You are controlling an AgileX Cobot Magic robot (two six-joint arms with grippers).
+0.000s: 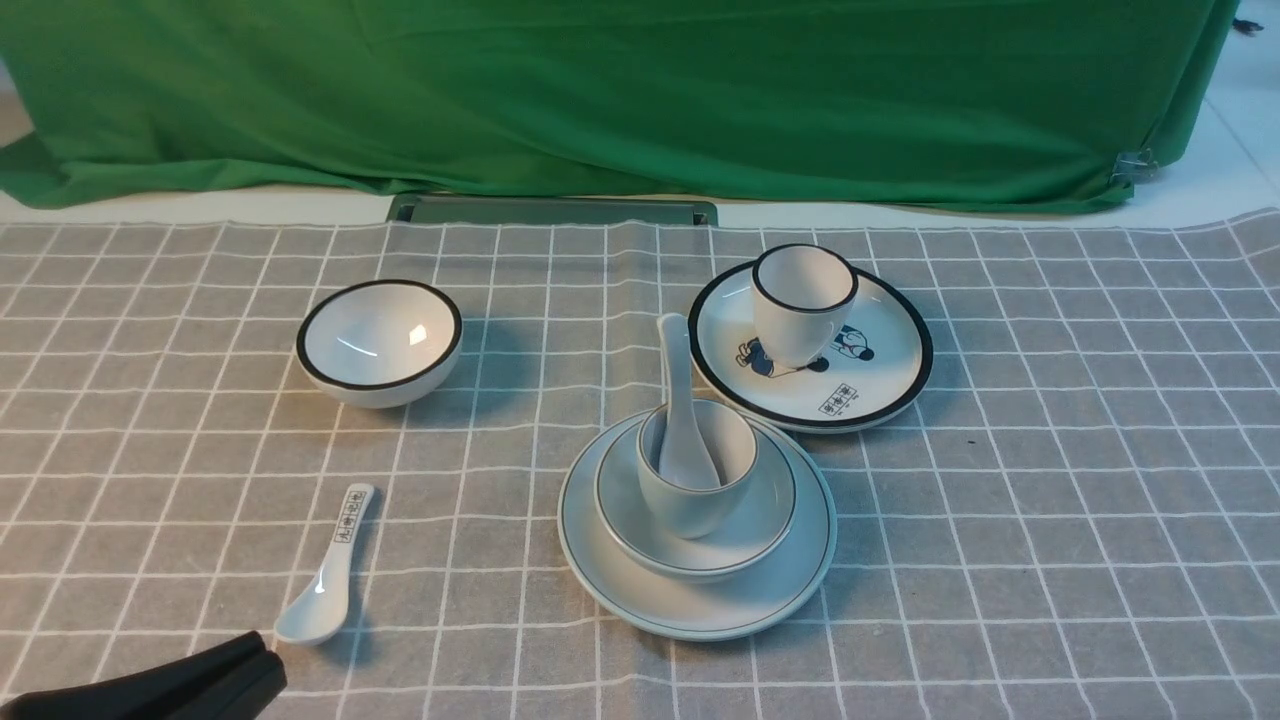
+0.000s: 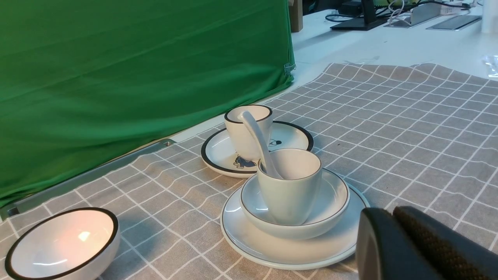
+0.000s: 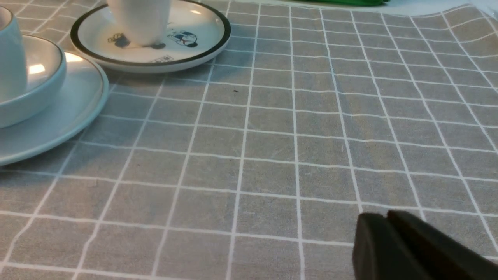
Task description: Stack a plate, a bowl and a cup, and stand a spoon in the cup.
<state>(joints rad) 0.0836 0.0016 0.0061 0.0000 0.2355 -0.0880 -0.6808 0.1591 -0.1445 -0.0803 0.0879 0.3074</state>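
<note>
Both pairs of jaws are pressed together and hold nothing. On the left gripper point(image 1: 262, 662) they sit low at the near left corner of the front view; the right gripper point(image 3: 383, 223) appears only in its own wrist view, well above bare cloth.

Nearest on the left of the worktop point(image 1: 1050, 520) lies the printed spoon point(image 1: 327, 580), with black characters in small boxes along its handle; they are too small to read.

Near the middle stands the plate point(image 1: 700, 600), with the bowl point(image 1: 750, 530) inside it and the cup point(image 1: 692, 495) upright in the bowl. The spoon point(image 1: 680, 400) stands in the cup, scoop down, its handle leaning against the far rim.

Farther back on the left is the black-rimmed bowl point(image 1: 380, 342), alone. Farther right is the cartoon plate point(image 1: 880, 370), just beside the stack and carrying the black-rimmed cup point(image 1: 803, 300). It shows blue and black figures and a row of boxed characters, not legible.

The left wrist view alone shows a white desk with cables beyond the checked cloth point(image 2: 408, 128). The right wrist view shows only the edge of the stack and the lower part of the cup on the cartoon plate. Behind everything hangs the green curtain point(image 1: 620, 90).
</note>
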